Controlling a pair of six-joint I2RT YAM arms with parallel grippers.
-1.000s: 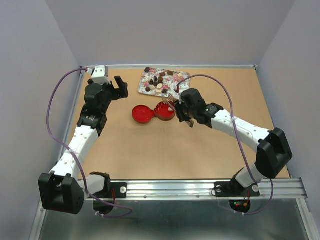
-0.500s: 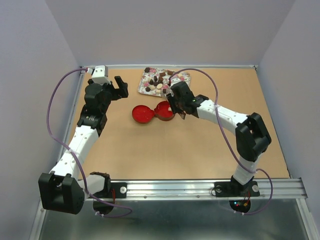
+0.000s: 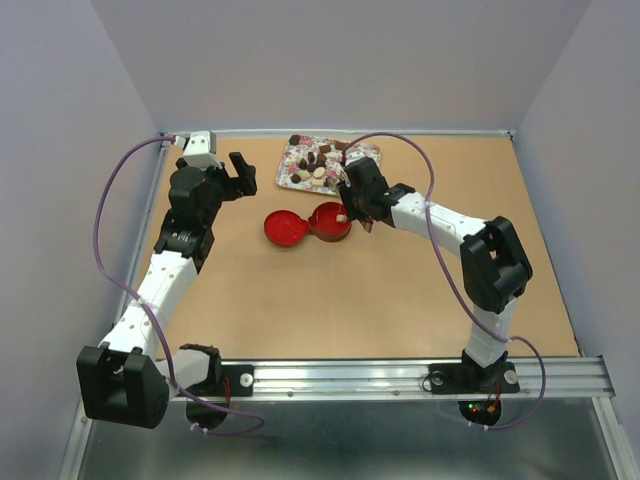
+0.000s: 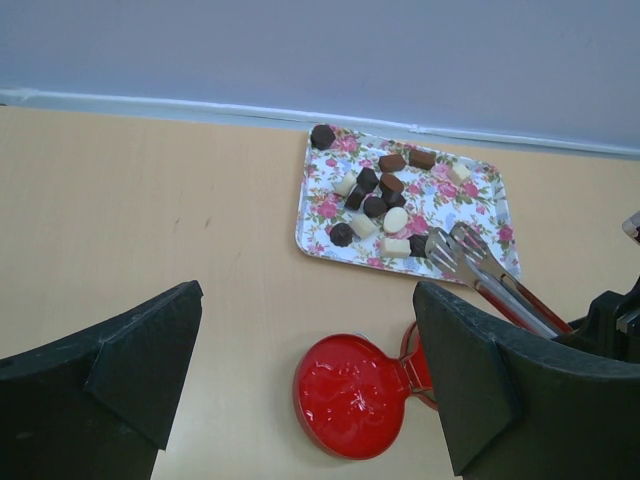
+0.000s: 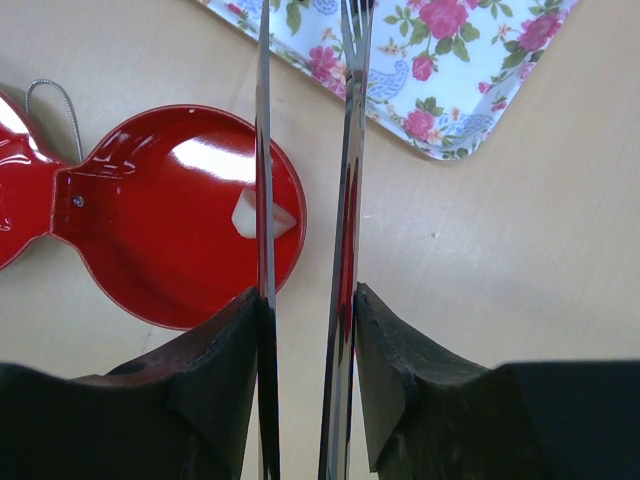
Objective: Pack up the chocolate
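Several small pieces of chocolate (image 4: 375, 195), dark, brown and white, lie on the pink-flowered tray (image 4: 440, 200) at the back of the table (image 3: 315, 165). One white piece (image 5: 245, 215) rests inside the open round red tin (image 5: 150, 230), beside its hinged lid (image 3: 283, 228). My right gripper (image 5: 308, 295) is shut on the long metal tongs (image 5: 350, 180). The tongs' arms stand apart, and their tips (image 4: 455, 245) reach over the tray's near edge with nothing between them. My left gripper (image 4: 305, 300) hangs open above the table left of the tin, holding nothing.
The tray (image 3: 290, 178) lies close to the back wall. The tin (image 3: 330, 222) sits just in front of it. Purple cables loop over both arms. A metal rail (image 3: 400, 375) runs along the near edge.
My right arm has swung left and back, its elbow folding inward. The tongs have moved from over the tin toward the tray. The left arm has not moved.
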